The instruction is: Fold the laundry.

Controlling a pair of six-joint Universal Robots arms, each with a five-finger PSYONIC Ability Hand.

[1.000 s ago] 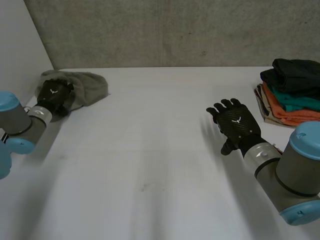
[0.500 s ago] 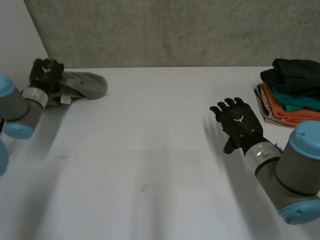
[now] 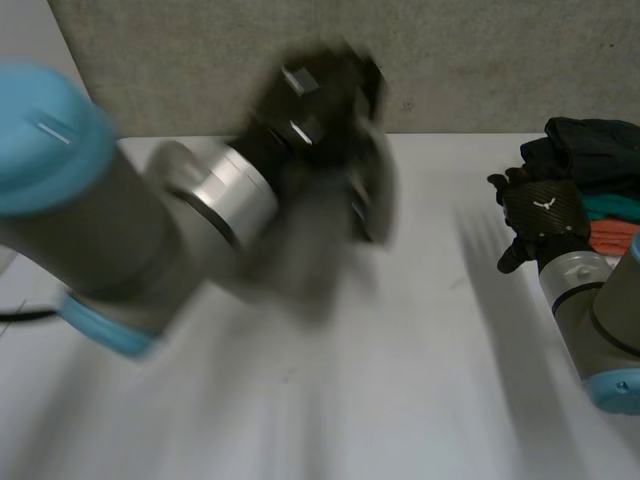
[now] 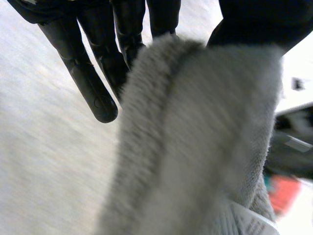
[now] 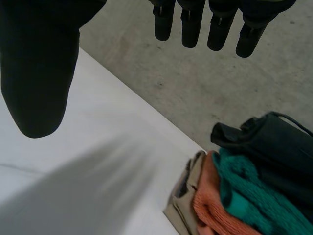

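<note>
Left hand: my left hand (image 4: 92,78) is clamped on the cloth (image 4: 195,137), thumb on one face and fingers on the other, with one finger lying straight alongside the fold.
Cloth: grey and fuzzy, bunched in my grip and hanging above the middle of the table (image 3: 420,400), clear of the surface as far as I can tell.
Label: a white label (image 4: 252,223) shows on the part that hangs lowest from my palm.
Right hand: my right hand (image 3: 543,213) is spread and holds nothing; it hovers near the table's right edge.
Pile: the pile (image 5: 254,181) of folded pieces, black over teal over orange over beige, sits at the far right corner, just beyond my right fingertips.
Handling: I judge the cloth light, soft and limp. It will sag from any single hold and will not keep a shape. The pile of the fabric should grip my fingers well enough, so slipping is a small worry.
Where to hold: at two corners of one edge, one per hand, so that it hangs flat before I lay it on the open middle. The label may help me find an edge.
Risk: a hold on the bunched middle would leave it crumpled when it lands.
</note>
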